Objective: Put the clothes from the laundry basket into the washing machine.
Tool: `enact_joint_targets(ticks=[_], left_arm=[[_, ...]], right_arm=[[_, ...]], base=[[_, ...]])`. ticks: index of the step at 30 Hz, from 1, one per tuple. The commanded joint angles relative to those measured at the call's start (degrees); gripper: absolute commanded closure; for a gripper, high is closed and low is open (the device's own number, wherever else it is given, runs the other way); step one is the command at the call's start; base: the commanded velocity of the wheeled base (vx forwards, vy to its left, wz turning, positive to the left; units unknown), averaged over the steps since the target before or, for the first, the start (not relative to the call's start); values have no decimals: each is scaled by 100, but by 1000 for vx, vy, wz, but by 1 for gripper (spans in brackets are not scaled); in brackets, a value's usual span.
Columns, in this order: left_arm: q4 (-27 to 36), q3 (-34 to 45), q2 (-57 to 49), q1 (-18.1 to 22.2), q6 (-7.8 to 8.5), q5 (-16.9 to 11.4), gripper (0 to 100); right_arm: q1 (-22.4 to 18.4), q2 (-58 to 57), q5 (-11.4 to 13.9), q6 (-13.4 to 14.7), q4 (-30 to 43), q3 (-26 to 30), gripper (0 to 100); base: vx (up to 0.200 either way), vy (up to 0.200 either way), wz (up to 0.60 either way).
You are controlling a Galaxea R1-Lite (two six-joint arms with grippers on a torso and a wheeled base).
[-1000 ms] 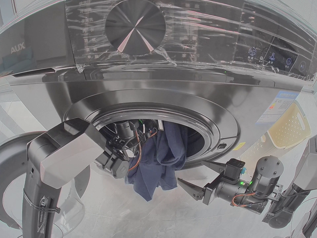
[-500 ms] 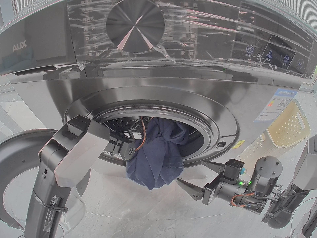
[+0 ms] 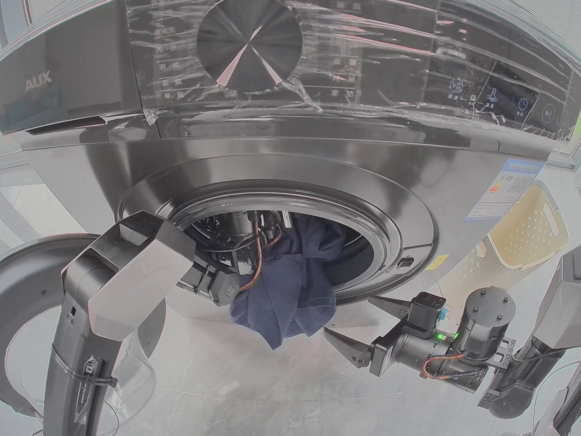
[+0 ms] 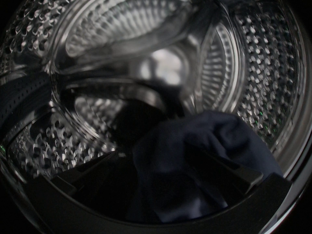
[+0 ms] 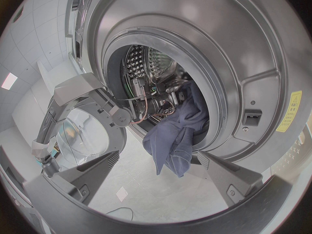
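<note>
The navy garment [image 3: 296,292] is hanging half in and half out of the washing machine [image 3: 363,171]: its upper part is lying inside the drum [image 4: 266,65], while its lower folds are draping over the rim of the door opening and dangling below it at the centre of the head view. The left gripper [image 4: 156,160] is reaching inside the drum, its jaws standing wide apart with the dark cloth bunching between them rather than being pinched, as far as the dim wrist view shows. The right gripper [image 3: 350,317] is hovering outside, at the lower right of the head view, just beside the garment's hanging end, jaws spread wide and carrying nothing. The round door [image 3: 24,292] is standing open at the lower left. The pale yellow laundry basket [image 3: 532,231] is showing at the right edge; its contents are hidden. Judging by this, the loading is only partly done: the dangling half is waiting to be pushed in.
</note>
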Motion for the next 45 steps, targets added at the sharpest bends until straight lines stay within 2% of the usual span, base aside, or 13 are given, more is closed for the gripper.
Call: enact_joint_targets(ticks=[1, 6, 14, 15, 23, 24, 25, 28, 33, 35, 41, 42, 45], left_arm=[[457, 839, -556, -233, -55, -269, 0], [721, 1270, -652, -338, -46, -551, 0], [1117, 1340, -538, -347, -20, -630, 0], [1117, 1279, -485, -347, -20, -630, 100], [1108, 523, -292, -312, -81, -551, 100], [1073, 277, -230, -303, -160, -507, 100], [1073, 277, -230, -303, -160, -507, 100], [941, -295, -99, -285, -354, -296, 100], [739, -998, 104, -197, -433, -50, 100], [703, -1086, 121, -189, -441, -32, 100], [703, -1007, 60, -153, -608, -23, 100], [721, -927, 16, -162, -644, -15, 0], [791, -488, -257, -224, -705, -32, 0]], right_arm=[[12, 15, -3, 2, -2, -7, 0], [12, 15, -3, 2, -2, -7, 0], [30, 59, 5, 10, -2, -25, 0], [30, 59, 5, 10, -2, -25, 0], [39, 59, 5, 10, -2, -34, 0], [39, 59, 5, 10, -2, -34, 0], [39, 59, 5, 10, -2, -34, 0], [39, 67, 5, 10, -2, -34, 0], [39, 67, 5, 10, -2, -34, 0], [39, 67, 5, 10, -2, -34, 0], [39, 67, 5, 10, -2, -34, 0], [39, 67, 5, 10, -2, -34, 0], [39, 67, 5, 10, -2, -34, 0]], base=[[0, 0, 0], [0, 0, 0], [0, 0, 0], [0, 0, 0], [0, 0, 0], [0, 0, 0], [0, 0, 0], [0, 0, 0], [0, 0, 0], [0, 0, 0], [0, 0, 0], [0, 0, 0], [0, 0, 0]])
